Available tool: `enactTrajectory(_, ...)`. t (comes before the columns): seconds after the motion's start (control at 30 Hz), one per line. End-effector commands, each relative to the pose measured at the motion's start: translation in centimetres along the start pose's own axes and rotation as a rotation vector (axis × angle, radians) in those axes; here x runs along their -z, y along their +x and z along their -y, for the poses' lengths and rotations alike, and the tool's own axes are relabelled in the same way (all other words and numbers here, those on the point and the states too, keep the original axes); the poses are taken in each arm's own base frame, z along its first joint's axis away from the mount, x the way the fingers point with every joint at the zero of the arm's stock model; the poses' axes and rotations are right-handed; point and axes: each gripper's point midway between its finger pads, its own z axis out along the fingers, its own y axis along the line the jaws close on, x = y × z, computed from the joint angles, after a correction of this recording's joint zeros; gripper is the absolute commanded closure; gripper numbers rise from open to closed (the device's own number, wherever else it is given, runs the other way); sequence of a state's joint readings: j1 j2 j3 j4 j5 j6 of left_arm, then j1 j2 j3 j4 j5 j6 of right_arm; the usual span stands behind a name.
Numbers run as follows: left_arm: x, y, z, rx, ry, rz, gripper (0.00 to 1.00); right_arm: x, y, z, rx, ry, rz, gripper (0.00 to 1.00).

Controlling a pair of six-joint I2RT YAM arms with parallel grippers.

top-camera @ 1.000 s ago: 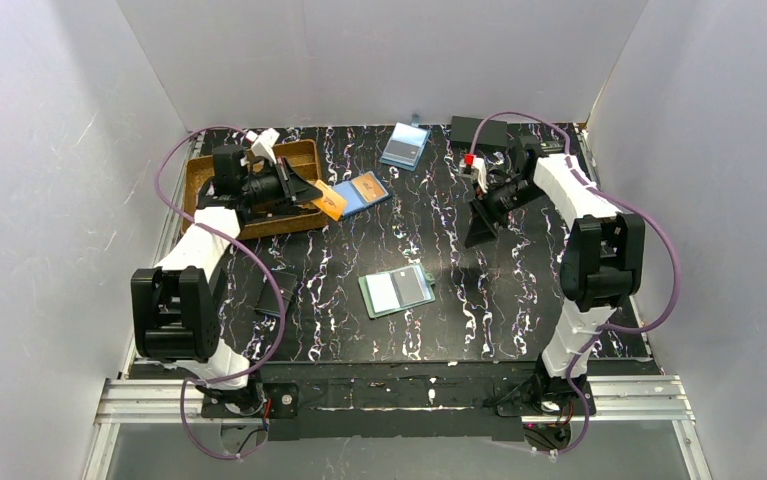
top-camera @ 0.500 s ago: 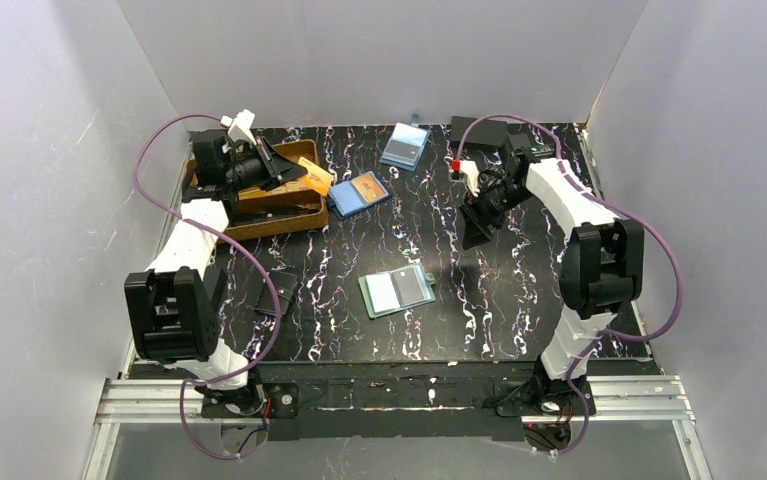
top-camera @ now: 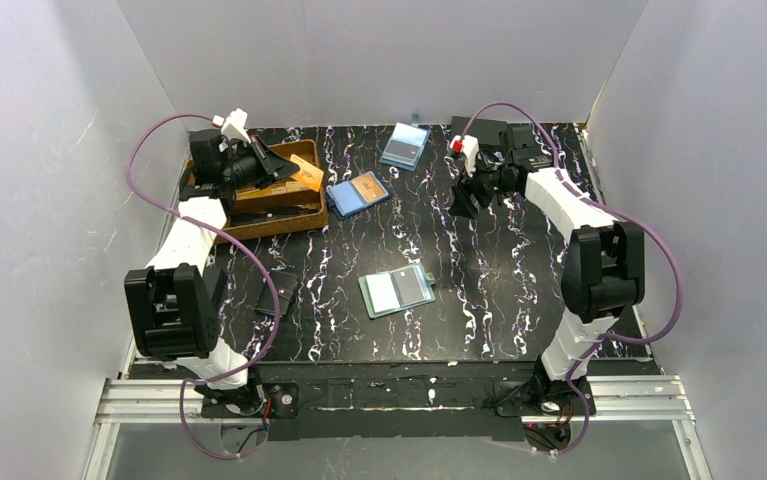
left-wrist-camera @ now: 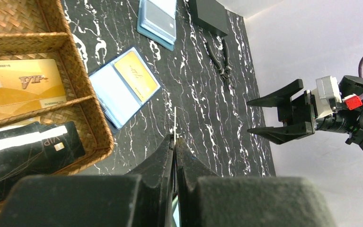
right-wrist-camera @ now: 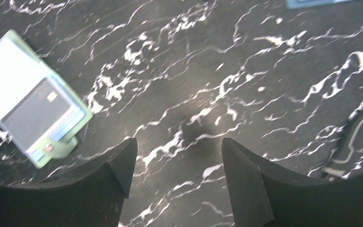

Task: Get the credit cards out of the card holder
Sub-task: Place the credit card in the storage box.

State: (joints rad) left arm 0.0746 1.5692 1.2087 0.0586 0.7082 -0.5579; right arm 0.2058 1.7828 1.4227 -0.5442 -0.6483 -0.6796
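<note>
Orange card (top-camera: 306, 176) — edge-on, a mere sliver in left pincer (left-wrist-camera: 174, 139)

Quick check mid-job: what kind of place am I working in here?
Probably a robot test cell, not a home or shop: plain white panels box in a black marbled table, with an aluminium rail along its near edge.

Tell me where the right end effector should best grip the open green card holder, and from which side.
Probably its small snap tab, from above on the side facing the right end effector. The card holder lies open and flat on the table, so its rim offers little to pinch; only the tab sticks out.
</note>
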Motion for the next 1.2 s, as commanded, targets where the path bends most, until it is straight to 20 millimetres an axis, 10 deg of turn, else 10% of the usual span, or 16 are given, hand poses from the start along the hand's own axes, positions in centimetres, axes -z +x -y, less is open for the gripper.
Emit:
enactTrajectory(0.0,1.3,-1.2,-0.7,-0.026,-0.035,0.054,1.0,-1.9,-3.8,3.4,0.07,0.077,0.121,0.25)
enactTrajectory(0.63,-1.3,-3.7,-8.0,0.09,-0.127,0.063,1.0,-7.1,-5.3,6.6,-0.001,0.047,0.086,0.25)
enactTrajectory(1.17,-4.6,-5.1,-13.4,0.209,-0.153,0.163,0.99,-7.5,-5.1,6.5,-0.041,0.059,0.078,0.25)
